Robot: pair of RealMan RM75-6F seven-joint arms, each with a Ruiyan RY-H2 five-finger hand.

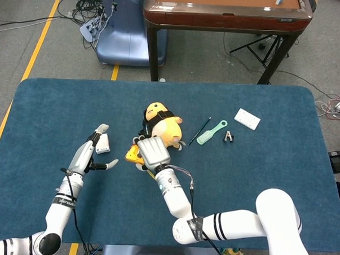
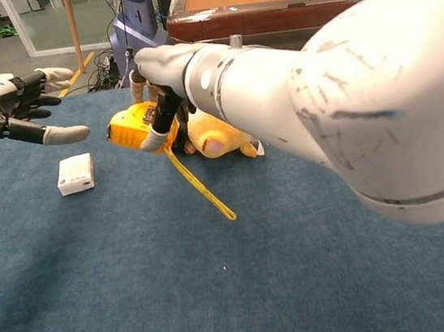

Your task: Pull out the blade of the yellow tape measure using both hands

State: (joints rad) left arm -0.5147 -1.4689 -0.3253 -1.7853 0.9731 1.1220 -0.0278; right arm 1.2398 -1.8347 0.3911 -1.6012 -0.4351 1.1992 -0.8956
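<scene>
My right hand [image 1: 151, 151] [image 2: 155, 81] grips the yellow tape measure [image 2: 131, 129] [image 1: 133, 154] and holds it above the blue table, left of the plush toy. A yellow wrist strap hangs from the case, slanting down to the right, with its tip free. My left hand [image 1: 90, 155] [image 2: 8, 108] is open, fingers spread, a short way left of the tape measure and not touching it.
A yellow plush toy [image 1: 162, 127] [image 2: 219, 134] lies just right of the tape measure. A small white box [image 1: 102, 143] [image 2: 75, 174] sits under my left hand. A green brush [image 1: 211, 132], a pen [image 1: 201, 128], a black clip [image 1: 229, 136] and a white card [image 1: 247, 119] lie further right.
</scene>
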